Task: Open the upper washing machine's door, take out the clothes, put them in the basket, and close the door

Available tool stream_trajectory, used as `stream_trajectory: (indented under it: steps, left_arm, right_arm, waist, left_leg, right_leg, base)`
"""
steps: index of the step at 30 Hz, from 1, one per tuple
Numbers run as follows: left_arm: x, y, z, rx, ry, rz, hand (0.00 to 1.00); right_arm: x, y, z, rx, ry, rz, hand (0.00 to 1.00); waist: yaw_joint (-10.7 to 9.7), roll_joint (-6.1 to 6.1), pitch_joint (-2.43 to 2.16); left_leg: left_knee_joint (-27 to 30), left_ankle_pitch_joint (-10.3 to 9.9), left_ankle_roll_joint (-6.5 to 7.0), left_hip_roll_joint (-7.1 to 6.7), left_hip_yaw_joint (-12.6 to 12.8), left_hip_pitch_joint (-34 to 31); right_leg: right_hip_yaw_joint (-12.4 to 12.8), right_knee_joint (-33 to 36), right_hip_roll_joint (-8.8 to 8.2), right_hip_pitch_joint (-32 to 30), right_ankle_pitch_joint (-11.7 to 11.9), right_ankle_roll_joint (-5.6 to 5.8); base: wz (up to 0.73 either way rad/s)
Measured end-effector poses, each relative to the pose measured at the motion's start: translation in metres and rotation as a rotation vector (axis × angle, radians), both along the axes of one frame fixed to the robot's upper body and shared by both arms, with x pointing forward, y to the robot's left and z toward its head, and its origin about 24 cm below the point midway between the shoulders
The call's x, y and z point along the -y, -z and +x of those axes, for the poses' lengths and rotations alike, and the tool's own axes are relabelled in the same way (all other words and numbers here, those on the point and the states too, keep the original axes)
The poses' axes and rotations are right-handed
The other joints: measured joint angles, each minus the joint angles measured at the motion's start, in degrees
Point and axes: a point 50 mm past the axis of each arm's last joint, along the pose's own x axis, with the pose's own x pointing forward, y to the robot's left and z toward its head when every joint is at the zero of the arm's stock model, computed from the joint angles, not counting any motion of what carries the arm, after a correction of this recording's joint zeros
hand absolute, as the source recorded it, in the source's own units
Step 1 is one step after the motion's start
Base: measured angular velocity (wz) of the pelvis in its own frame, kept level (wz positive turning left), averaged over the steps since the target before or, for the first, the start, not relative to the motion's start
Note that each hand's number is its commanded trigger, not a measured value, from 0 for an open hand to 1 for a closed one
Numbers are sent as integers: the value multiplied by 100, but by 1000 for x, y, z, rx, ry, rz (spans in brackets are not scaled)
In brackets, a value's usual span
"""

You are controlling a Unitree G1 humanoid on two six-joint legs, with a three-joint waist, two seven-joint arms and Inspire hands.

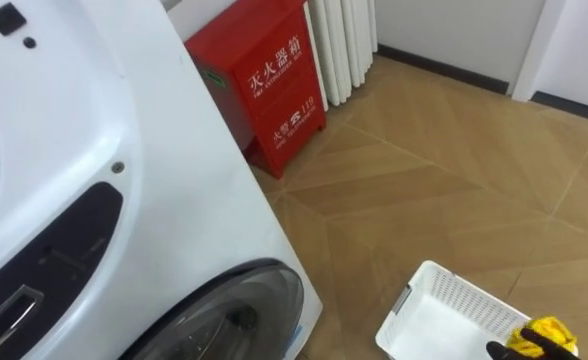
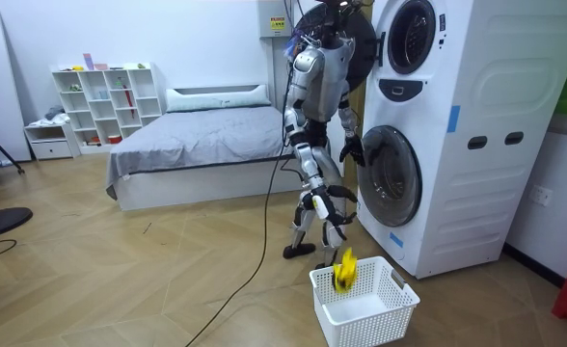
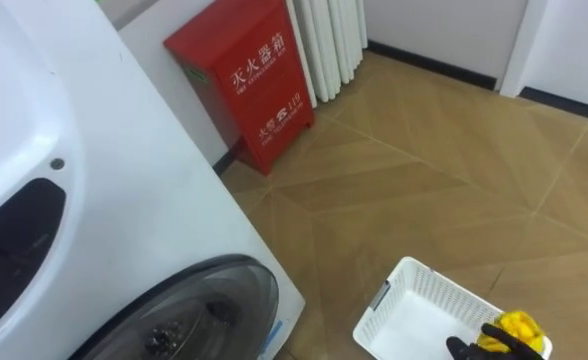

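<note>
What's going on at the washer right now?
The robot stands beside the stacked washing machine. Its right robot hand holds a yellow cloth over the edge of the white basket on the floor. Its left robot hand hangs near the lower door, which looks closed.

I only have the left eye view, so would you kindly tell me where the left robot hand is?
Observer: In the room view, the left robot hand is beside the lower washer's closed door.
Operator: Thank you. Is the upper washer's door open?
Observer: Yes, the upper door stands swung open by the robot's head.
Operator: And the basket's contents?
Observer: The basket looks empty, save the yellow cloth the right robot hand holds over it.
</note>
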Motion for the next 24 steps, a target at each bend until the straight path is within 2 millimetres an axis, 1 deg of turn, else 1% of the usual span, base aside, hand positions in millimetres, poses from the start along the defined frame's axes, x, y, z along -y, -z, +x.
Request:
stream_trajectory:
  steps: [4, 9, 13, 19, 24]
  left_arm:
    - [2, 0, 1, 9, 0, -6, 0]
    - [6, 0, 2, 21, -16, -27, 0]
    - [6, 1, 0, 17, -26, -31, 0]
    - [6, 1, -1, 17, -65, -45, 0]
    - [7, 1, -2, 18, -74, -51, 0]
  right_arm:
    - [-1, -1, 1, 19, -17, 0, 0]
    - [-2, 2, -2, 15, -35, 15, 0]
    - [-2, 4, -7, 5, -38, 21, 0]
    - [-2, 5, -7, 4, -39, 22, 0]
    - [-3, 5, -8, 2, -41, 25, 0]
  waist:
    - [-18, -1, -2]
    - [-20, -8, -5]
    - [-21, -9, -6]
    - [-21, -15, -4]
    - [-18, -29, 4]
  left_leg:
    - [2, -5, 6, -18, -31, -3]
    - [9, -5, 6, -16, -58, -6]
    - [1, -5, 6, -15, -70, 5]
    - [11, -5, 6, -16, -93, 9]
    - [4, -4, 7, -11, -172, 95]
  right_leg:
    - [-4, 108, -15, -37, -81, 0]
    - [1, 108, -16, -28, -97, 7]
    - [-41, 117, -62, -26, -106, 1]
    - [-46, 116, -65, -11, -107, 0]
    - [-91, 113, -66, 93, -130, 1]
  base:
    - [5]
    - [3]
    - [0]
    - [0]
    - [7]
